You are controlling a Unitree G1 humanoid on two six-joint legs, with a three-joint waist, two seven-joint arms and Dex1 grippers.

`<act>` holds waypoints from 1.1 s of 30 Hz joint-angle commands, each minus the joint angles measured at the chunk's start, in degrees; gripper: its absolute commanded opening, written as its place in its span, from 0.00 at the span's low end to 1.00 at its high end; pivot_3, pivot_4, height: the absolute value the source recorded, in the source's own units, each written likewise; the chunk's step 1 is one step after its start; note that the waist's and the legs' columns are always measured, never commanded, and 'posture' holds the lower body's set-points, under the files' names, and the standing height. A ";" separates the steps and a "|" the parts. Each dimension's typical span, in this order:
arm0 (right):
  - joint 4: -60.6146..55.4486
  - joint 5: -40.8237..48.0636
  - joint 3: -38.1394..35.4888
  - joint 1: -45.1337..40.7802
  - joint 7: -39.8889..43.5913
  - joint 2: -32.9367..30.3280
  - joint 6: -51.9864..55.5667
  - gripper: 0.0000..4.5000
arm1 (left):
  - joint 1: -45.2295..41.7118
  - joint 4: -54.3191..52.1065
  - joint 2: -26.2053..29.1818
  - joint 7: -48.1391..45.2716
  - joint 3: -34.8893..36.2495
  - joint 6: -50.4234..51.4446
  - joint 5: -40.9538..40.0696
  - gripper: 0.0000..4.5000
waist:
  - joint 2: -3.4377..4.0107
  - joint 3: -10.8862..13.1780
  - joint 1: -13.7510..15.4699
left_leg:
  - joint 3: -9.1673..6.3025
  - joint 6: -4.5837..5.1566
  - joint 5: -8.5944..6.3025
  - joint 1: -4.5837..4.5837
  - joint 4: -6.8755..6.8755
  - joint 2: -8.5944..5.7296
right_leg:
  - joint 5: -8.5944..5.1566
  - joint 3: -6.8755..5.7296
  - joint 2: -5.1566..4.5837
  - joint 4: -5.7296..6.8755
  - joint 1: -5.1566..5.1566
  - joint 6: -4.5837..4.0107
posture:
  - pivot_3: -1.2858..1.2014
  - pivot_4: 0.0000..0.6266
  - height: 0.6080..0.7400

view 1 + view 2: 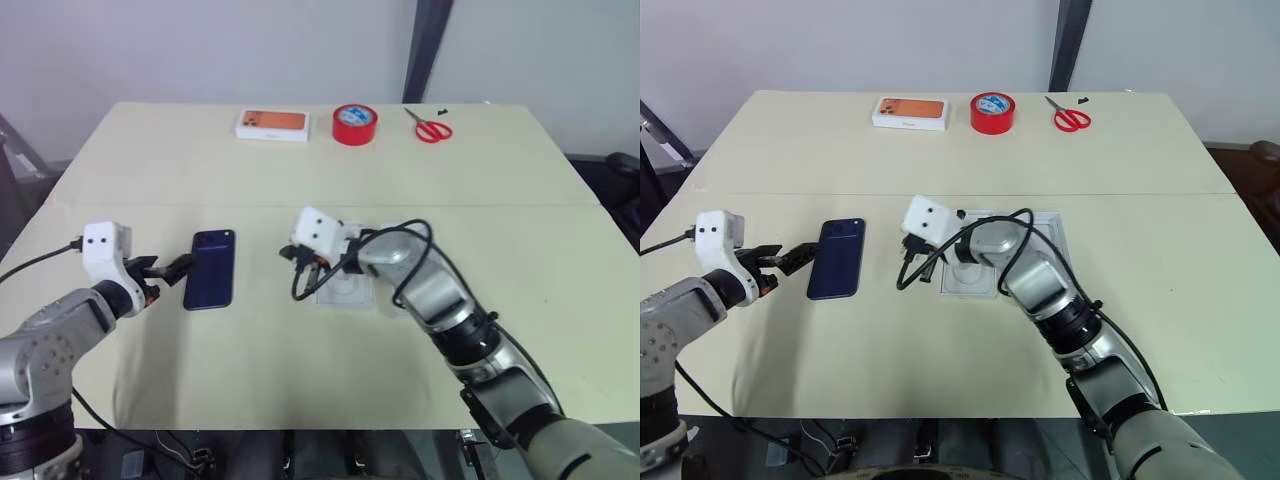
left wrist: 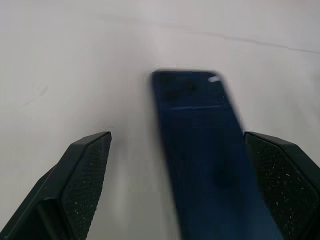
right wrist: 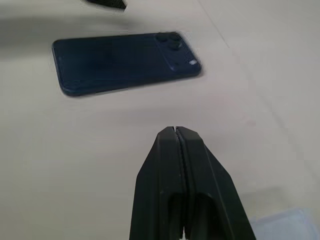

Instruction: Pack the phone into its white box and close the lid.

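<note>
Here the phone [image 1: 210, 269] lies between spread left gripper [image 1: 168, 270] and pinched-together right gripper [image 3: 176, 131] (bare tabletop around).

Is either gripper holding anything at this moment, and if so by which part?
Nothing is held. The left gripper stands open around the phone, which lies flat on the table. The right gripper is shut on nothing, short of the phone.

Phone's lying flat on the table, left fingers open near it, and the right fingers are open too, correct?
Not quite: the right gripper has its fingers pressed shut, as the right wrist view shows. The rest stands: the phone lies flat on the table, and the left gripper is open beside it.
</note>
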 commanded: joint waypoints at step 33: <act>14.20 -10.29 5.77 -3.02 -3.61 10.16 -6.08 0.00 | -14.69 12.17 -19.58 18.90 6.44 23.37 -19.42 1.00 | 0.05 -0.20 0.17 | -0.14 -0.43 0.23 0.07 0.02 -0.15 | 0.00 -0.04 -0.06 0.01 0.17 0.01 | 0.52 0.24 0.88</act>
